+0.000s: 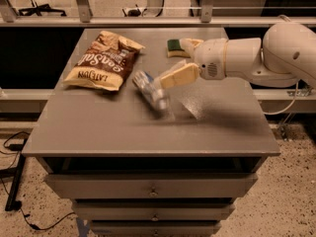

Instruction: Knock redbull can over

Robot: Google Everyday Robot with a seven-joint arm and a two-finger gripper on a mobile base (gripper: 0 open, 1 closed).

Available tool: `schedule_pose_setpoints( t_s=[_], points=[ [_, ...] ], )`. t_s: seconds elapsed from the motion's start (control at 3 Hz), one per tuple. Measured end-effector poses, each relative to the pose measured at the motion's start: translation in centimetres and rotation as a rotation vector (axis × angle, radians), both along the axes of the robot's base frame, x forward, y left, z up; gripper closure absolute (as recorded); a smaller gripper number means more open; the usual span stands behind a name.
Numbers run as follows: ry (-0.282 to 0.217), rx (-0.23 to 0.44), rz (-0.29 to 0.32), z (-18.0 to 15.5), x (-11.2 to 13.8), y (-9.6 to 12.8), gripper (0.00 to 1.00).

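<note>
One redbull can (150, 90) mid-bench (98, 127), tipped steeply left, seemingly mid-fall. Hand (174, 61) just right of it, spread, pinching nothing; lower finger (178, 75) against can. Chip bag (101, 60) behind. Step: the knock. Next: draw back as it settles flat.

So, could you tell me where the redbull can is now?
In the camera view the redbull can is tilted near the middle of the table, between the chip bag on its left and the gripper close on its right.
</note>
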State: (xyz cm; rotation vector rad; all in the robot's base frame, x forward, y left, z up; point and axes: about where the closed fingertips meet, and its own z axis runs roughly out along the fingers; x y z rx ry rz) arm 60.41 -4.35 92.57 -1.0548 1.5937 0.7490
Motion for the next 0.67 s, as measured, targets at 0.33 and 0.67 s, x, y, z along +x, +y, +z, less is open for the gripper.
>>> schedule_pose_setpoints(
  t_s=[0.33, 0.67],
  points=[
    [-0.017, 0.029, -0.02, 1.5, 0.9, -0.7, 0.0],
    [-0.002, 0.026, -0.011, 0.8, 0.2, -2.4, 0.0]
  ],
)
